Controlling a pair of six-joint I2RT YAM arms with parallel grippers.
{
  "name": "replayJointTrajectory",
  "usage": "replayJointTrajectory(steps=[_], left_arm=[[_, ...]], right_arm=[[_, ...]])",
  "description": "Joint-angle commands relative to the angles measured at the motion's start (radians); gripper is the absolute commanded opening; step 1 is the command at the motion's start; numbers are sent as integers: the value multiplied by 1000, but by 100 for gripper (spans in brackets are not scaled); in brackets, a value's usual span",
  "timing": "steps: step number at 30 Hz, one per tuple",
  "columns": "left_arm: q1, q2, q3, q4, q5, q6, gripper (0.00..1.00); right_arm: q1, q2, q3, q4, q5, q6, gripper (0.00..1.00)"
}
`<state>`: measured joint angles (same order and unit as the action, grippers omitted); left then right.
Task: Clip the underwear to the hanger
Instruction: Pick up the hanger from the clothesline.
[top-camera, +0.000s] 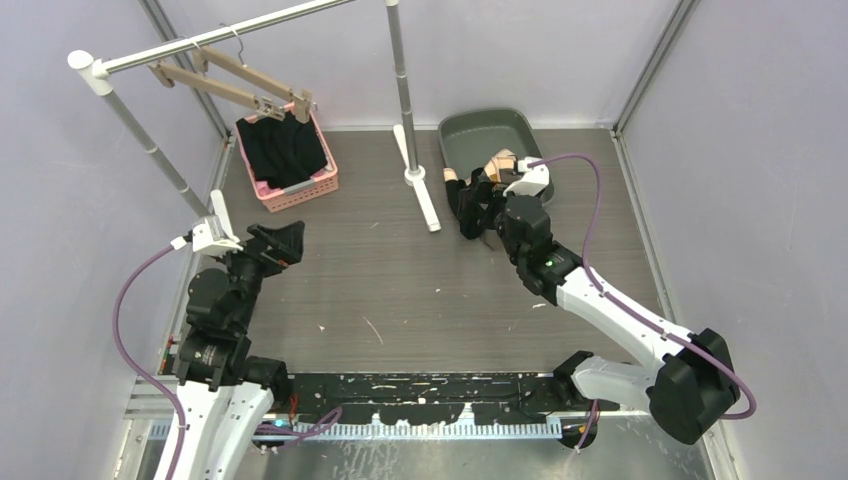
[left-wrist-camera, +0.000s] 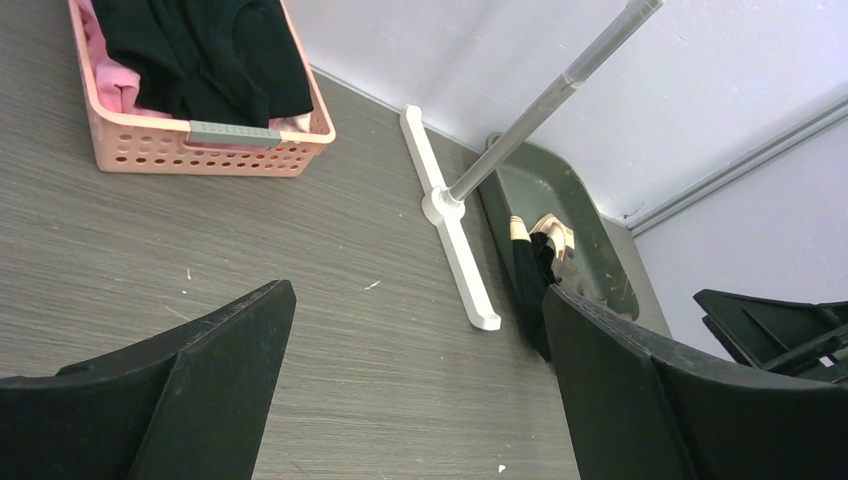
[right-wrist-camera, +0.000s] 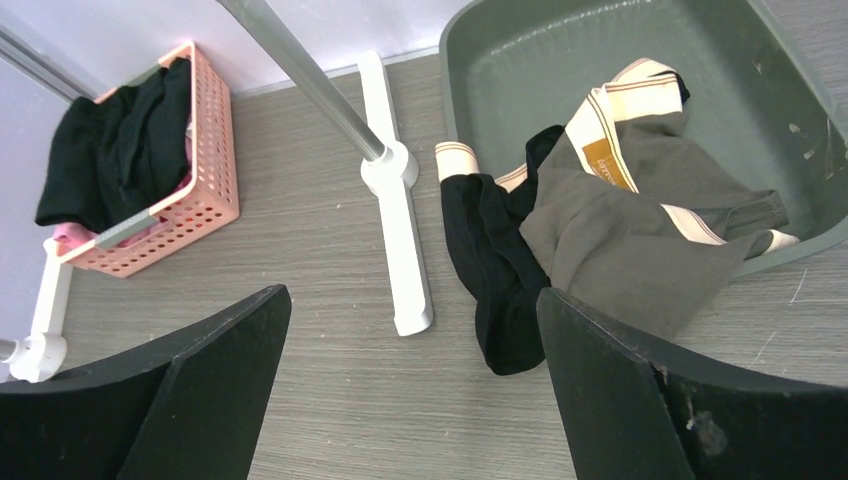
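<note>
A wooden clip hanger (top-camera: 238, 84) hangs on the rack's rail at the top left. A grey pair of underwear with a cream waistband (right-wrist-camera: 620, 230) and a black pair (right-wrist-camera: 495, 260) lie draped over the near edge of the grey tray (right-wrist-camera: 560, 40). They also show in the top view (top-camera: 470, 195) and in the left wrist view (left-wrist-camera: 530, 255). My right gripper (top-camera: 483, 212) (right-wrist-camera: 412, 295) is open and empty, just above and in front of the black pair. My left gripper (top-camera: 283, 243) (left-wrist-camera: 418, 290) is open and empty over the table's left side.
A pink basket (top-camera: 295, 188) holding black clothes stands at the back left under the hanger. The rack's post (top-camera: 403, 90) and white foot (top-camera: 425, 200) stand between the basket and the tray; a second post (top-camera: 150, 150) leans at the left.
</note>
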<state>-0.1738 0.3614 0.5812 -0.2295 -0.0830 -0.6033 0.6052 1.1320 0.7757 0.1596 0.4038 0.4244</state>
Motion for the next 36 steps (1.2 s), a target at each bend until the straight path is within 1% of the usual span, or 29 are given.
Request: replayJointTrajectory(steps=[1,7,13,19,22,25,27,30,36], left_arm=[[7,-6,17,26,-6,18,98],[7,-9,0,58,12,-18,98],[7,8,14,39,16,-29,98],[7,-10,-19,68,-9,-112,98],[7,-11,-18,85,23,-115,98],[7,27,40,54,65,-72,98],[7,79,128,-57,69,-50,98],[7,139,244,-159,68,-29,98],[7,183,366,-222,15,-17,98]], right_arm=[[3,-47,20,52,19,0,100],[4,-44,37,10,46,-21,100],[3,-58,34,2,59,-31,100],[3,-54,45,-29,87,-42,100],[3,-53,45,-30,91,-46,100],[4,-47,46,-26,95,-47,100],[4,-35,49,-23,92,-47,100],[3,-22,49,-15,80,-41,100],[4,-4,59,-12,60,-31,100]])
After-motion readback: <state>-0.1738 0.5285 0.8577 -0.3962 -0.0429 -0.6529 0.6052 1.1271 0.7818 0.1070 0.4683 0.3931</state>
